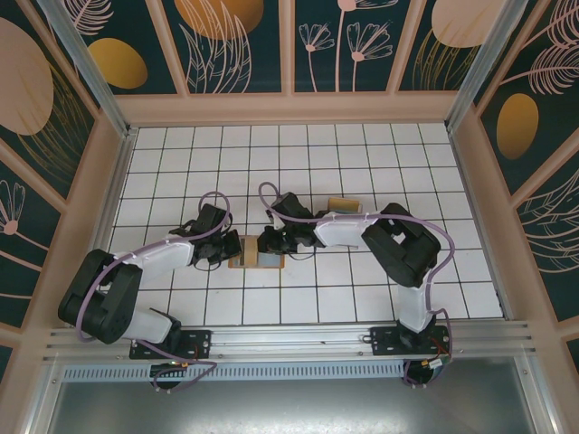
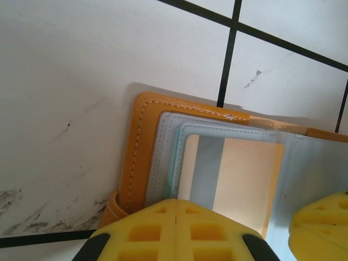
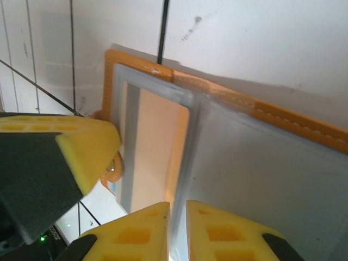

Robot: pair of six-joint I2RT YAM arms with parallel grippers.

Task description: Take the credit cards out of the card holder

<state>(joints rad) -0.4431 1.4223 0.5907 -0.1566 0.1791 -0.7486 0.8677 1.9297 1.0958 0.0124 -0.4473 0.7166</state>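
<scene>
Top external: holder (image 1: 256, 259) open flat mid-worktop (image 1: 362, 145), long axis left-right, between both arms. Left end effector (image 2: 176, 217) pressed together on left leaf. Right end effector (image 3: 178, 228) a slit apart at card (image 3: 155, 152) edge, grip unclear; likely better placed to pull.

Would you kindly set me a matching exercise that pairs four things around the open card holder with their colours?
Things:
1. cover
2. lining
3. card
4. left fingers

Colours:
a. yellow
b. cream with a grey stripe
c. orange-brown with pale stitching
d. pale blue-grey

Pairs: 1-c, 2-d, 3-b, 4-a
</scene>
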